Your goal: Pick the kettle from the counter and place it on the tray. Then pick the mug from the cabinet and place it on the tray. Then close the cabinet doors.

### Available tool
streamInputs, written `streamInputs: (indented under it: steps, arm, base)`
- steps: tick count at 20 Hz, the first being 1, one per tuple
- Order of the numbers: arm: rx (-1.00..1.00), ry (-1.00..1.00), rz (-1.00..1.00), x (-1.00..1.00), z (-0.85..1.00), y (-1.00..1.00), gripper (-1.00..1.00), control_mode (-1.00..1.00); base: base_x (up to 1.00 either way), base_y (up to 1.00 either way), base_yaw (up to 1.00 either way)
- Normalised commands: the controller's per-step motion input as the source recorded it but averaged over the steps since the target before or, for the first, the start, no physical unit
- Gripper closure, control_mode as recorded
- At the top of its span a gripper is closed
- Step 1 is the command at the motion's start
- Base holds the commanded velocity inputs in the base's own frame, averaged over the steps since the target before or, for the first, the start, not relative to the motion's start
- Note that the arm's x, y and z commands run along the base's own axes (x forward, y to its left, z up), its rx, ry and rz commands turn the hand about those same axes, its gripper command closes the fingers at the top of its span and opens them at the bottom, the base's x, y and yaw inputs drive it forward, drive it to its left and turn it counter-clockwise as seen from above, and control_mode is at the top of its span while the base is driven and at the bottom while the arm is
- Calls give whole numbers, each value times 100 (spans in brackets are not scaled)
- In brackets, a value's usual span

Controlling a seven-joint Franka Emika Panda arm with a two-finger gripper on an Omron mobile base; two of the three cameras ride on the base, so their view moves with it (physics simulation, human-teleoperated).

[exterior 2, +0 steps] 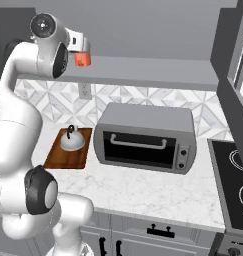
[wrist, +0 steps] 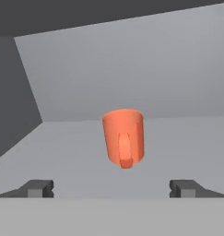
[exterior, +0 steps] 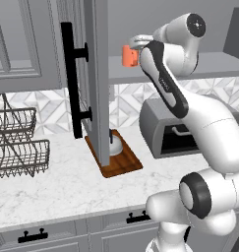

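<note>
One cabinet door [exterior: 96, 78] stands swung open over the counter [exterior: 67, 182]. Toaster oven [exterior 2: 145, 136] beside the tray [exterior 2: 68, 150], kettle [exterior 2: 72, 139] seated on it. Mug [wrist: 124, 137] upright on cabinet shelf [wrist: 178, 147], handle facing gripper [wrist: 111, 188], fingers spread wide, short of it.

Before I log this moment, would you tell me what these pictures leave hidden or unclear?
- Kettle: in the left base view the open cabinet door covers most of it.
- Mug: in both base views the arm covers part of it.
- Tray: in the right base view the kettle covers part of it.
- Gripper: hand view shows fingertips apart, mug beyond them.
</note>
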Motion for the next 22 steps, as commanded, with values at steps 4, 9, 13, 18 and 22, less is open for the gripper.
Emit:
streamInputs:
  steps: [4, 9, 13, 18, 22]
  arm:
    - [0, 0, 2, 27, -14, -2, -100, -100]
    - [0, 0, 0, 35, -21, 0, -100, -100]
    - [0, 0, 0, 36, -21, 0, -100, -100]
    - [0, 0, 0, 33, -2, 0, -100, -100]
    - [0, 0, 0, 37, -4, 2, -100, -100]
  base:
    - [0, 0, 0]
    - [0, 0, 0]
    - [0, 0, 0]
    - [0, 0, 0]
    - [0, 0, 0]
